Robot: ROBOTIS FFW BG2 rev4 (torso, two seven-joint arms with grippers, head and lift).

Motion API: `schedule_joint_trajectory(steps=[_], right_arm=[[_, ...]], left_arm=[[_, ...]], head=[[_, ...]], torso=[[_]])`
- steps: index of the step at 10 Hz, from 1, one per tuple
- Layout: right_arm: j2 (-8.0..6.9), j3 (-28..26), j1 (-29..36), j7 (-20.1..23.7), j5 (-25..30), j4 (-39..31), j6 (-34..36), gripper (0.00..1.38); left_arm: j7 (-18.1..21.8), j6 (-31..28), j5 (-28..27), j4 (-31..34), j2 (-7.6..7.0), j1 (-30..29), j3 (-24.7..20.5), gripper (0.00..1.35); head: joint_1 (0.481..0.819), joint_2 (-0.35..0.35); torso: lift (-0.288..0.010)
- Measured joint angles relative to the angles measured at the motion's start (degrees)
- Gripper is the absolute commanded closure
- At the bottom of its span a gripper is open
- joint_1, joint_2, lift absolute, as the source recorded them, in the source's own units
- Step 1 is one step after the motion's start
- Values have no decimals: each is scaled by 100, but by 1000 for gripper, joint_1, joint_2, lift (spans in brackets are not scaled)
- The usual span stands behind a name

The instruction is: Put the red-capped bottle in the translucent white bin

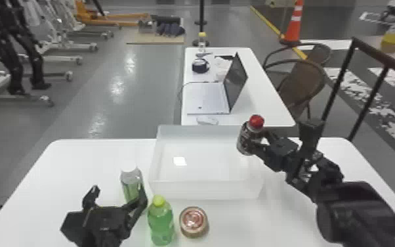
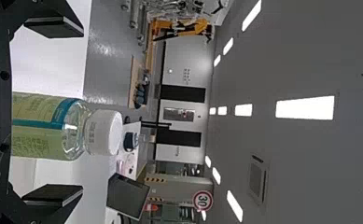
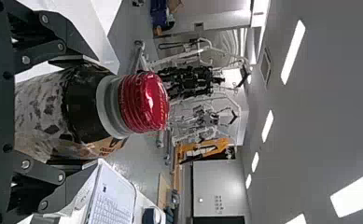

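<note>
My right gripper is shut on the red-capped bottle, which it holds over the right part of the translucent white bin, slightly tilted. In the right wrist view the bottle lies between the two fingers of the right gripper, its red cap pointing away from them. My left gripper stands open at the table's front left, near a white-capped green-labelled bottle. The left wrist view has that bottle between the spread fingers of the left gripper, with gaps on both sides.
A green bottle with a yellow-green cap and a round brown-lidded container stand on the white table before the bin. Behind the bin, a second table carries a laptop and a mouse.
</note>
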State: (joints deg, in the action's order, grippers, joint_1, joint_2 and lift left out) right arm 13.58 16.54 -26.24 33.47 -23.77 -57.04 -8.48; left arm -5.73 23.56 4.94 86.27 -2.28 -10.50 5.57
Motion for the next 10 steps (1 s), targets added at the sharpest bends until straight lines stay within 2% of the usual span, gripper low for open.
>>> schedule_joint_trajectory(steps=[2,3,4,6,7,10], right_arm=[[-61,196,-168,98,-393,335,-139,957],[-96,227,-202,99,-424,450,-185,957],[-107,237,-206,98,-431,535,-200,898],[-117,294,-186,89,-509,726,-206,289],[-119,339,-174,89,-541,772,-207,62],[-112,367,-149,71,-520,778,-172,167]], left_arm=[[3,47,38,-62,-29,98,66,125],[10,69,48,-80,-38,130,83,125],[10,81,54,-88,-44,145,91,125],[10,93,45,-92,-45,146,88,121],[10,96,29,-92,-44,138,83,121],[10,119,0,-93,-29,110,68,121]], head=[[549,0],[549,0],[549,0],[549,0],[549,0],[549,0]], torso=[[-100],[-100],[-100],[-100],[-100],[-100]])
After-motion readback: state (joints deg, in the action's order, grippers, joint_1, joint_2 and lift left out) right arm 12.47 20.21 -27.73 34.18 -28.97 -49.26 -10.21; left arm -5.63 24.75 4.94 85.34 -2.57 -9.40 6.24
